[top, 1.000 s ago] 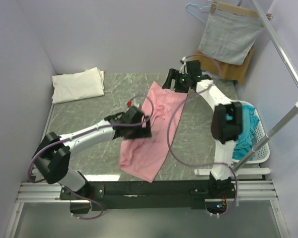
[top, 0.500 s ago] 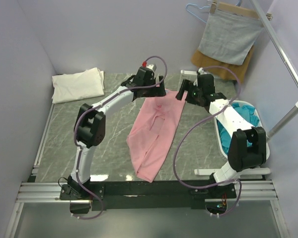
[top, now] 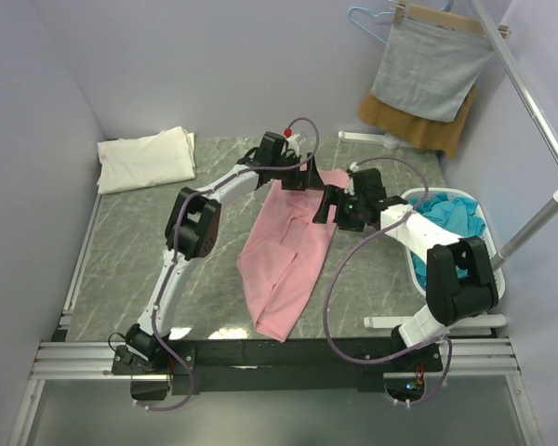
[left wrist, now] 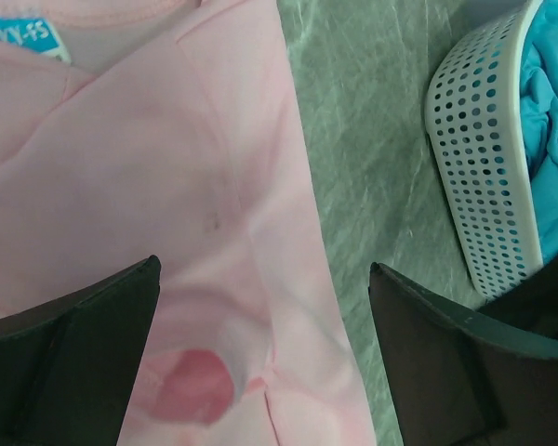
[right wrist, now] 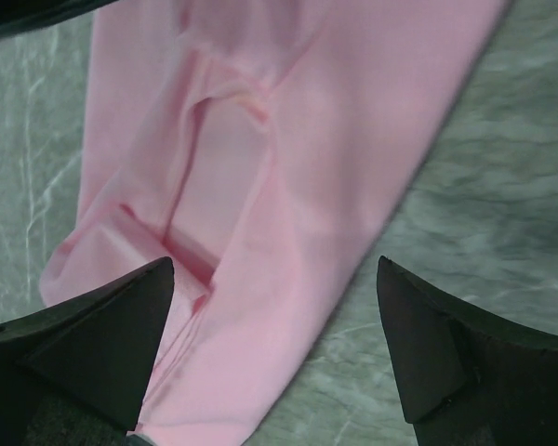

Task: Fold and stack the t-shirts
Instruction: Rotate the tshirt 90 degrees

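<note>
The pale pink t-shirt [top: 288, 251] lies folded lengthwise in a long strip on the marble table, running from back centre to the front edge. Its neck label [left wrist: 23, 35] shows in the left wrist view. My left gripper [top: 302, 177] is open over the shirt's far end and holds nothing [left wrist: 260, 353]. My right gripper [top: 327, 206] is open over the shirt's right edge and holds nothing [right wrist: 274, 353]. A cream-white t-shirt [top: 146, 159] lies folded at the back left. Teal-blue t-shirts [top: 451, 218] fill the white basket [top: 411, 243] on the right.
A grey cloth on a hanger [top: 431, 70] and a mustard-brown cloth [top: 418, 125] hang at the back right. A slanted metal pole [top: 539, 214] stands on the right. The basket's holed wall [left wrist: 479, 177] is close to the left gripper's right side.
The pink shirt's top end has stayed at the back. Both grippers are still open, and the right one has moved toward the front edge.
</note>
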